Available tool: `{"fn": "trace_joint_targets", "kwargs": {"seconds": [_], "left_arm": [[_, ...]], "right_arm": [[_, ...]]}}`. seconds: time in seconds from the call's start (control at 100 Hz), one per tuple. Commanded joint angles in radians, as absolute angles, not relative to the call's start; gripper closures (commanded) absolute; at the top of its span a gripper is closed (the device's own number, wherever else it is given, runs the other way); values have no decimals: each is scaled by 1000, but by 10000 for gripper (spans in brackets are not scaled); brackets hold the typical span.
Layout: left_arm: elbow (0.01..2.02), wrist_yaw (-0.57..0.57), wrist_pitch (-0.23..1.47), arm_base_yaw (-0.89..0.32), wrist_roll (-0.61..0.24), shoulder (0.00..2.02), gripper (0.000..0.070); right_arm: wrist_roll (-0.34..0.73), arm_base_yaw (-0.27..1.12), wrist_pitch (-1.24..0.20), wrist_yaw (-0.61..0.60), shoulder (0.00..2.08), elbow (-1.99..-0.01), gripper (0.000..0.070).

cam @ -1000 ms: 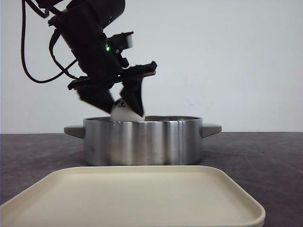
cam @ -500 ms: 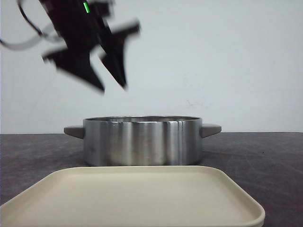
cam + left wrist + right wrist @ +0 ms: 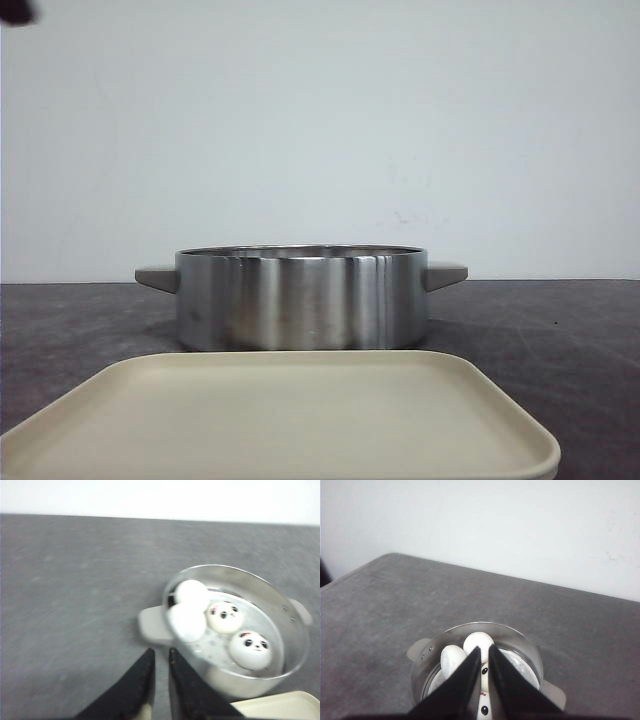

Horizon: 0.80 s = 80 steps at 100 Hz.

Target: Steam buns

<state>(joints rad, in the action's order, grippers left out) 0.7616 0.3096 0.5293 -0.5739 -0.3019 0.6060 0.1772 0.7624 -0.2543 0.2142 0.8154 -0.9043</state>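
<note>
Buns: four white, smooth, dome-shaped buns with black panda faces (image 3: pixel 226 617) lie inside the round stainless-steel pot with two grey side handles (image 3: pixel 300 298), on its perforated steamer plate (image 3: pixel 220 647).
Pot position: it stands on the dark grey speckled surface (image 3: pixel 560 320), toward the far edge, about midway between the left and right edges; behind it is a plain white wall (image 3: pixel 400 120).
Tray: a cream rounded-rectangle plastic tray (image 3: pixel 280 415) lies at the near edge, just in front of the pot.
Front view: only the pot's outer wall and rim show; the buns are hidden below the rim, and neither tool appears, only a dark scrap at the upper left corner that cannot be identified.
Left wrist view: all four buns show; two turn their panda faces to the camera, two show only white backs beside one grey handle (image 3: pixel 152 625). A corner of the tray shows too.
Left tool: the black left tool (image 3: pixel 161 680) hangs over bare surface beside the pot, its fingers nearly pressed together with a narrow slit between them, holding nothing.
Right wrist view: it looks down into the pot from above; two buns show clearly, while the others are mostly hidden behind the fingers.
Right tool: the black right tool (image 3: pixel 485 667) hangs above the pot, its fingers close together, a thin gap left, empty.
</note>
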Motion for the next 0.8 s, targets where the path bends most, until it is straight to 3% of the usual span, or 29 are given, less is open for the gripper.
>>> {"fn": "trace_joint_targets", "kwargs": {"seconds": [0.0,0.13,0.79], "left_arm": [[740,319,528,-564,-337,520,700],[724,346,602,-541,-329,423,700],[725,363,659,-538,-326,342,700]], "right_arm": [[184,771,-128,229,778,-821,684],[205,771,6,239,726,-728,684],[202,770,24,237,709,-728,684]]}}
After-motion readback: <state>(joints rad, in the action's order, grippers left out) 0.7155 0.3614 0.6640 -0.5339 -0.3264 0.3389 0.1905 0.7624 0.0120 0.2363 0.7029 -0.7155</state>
